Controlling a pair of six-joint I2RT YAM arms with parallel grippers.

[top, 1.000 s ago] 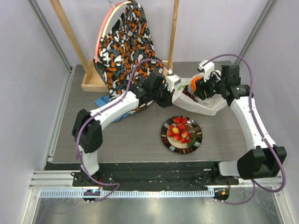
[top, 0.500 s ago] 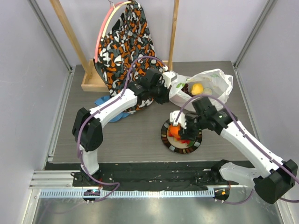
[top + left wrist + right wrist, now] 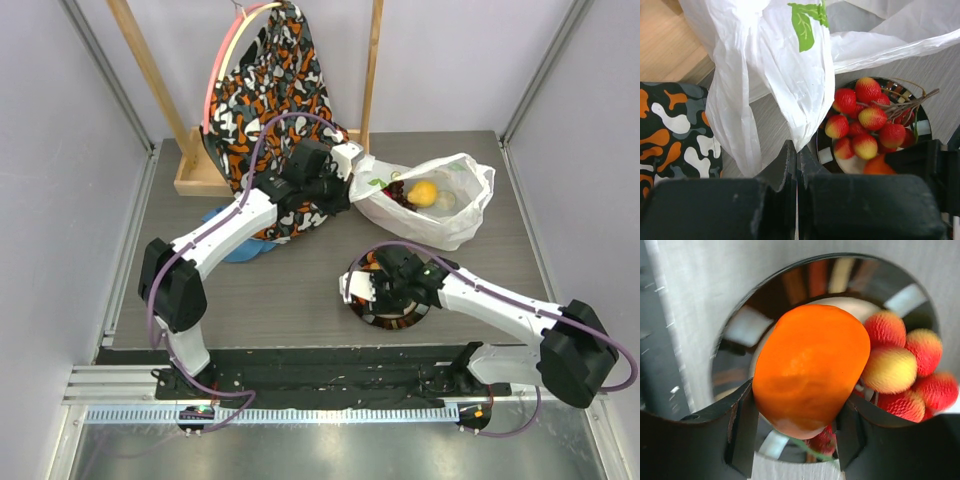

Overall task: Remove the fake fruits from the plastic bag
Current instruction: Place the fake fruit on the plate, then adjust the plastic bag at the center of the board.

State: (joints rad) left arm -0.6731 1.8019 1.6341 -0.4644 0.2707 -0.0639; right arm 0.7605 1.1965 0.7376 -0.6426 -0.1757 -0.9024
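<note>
Now the right gripper (image 3: 796, 432), jaws about half apart and clamped on the orange (image 3: 810, 365), hangs just over the left part of the plate (image 3: 732, 357), beside the strawberries (image 3: 890, 367), so the step in hand looks like setting this fruit down. The left gripper (image 3: 796, 152) is pinched fully closed on a fold of the plastic bag (image 3: 775, 75), which lies far right with the lemon (image 3: 424, 193) and dark grapes (image 3: 398, 196) inside. Next, I judge: lower, release the orange where it cannot roll, then reach for the lemon.
</note>
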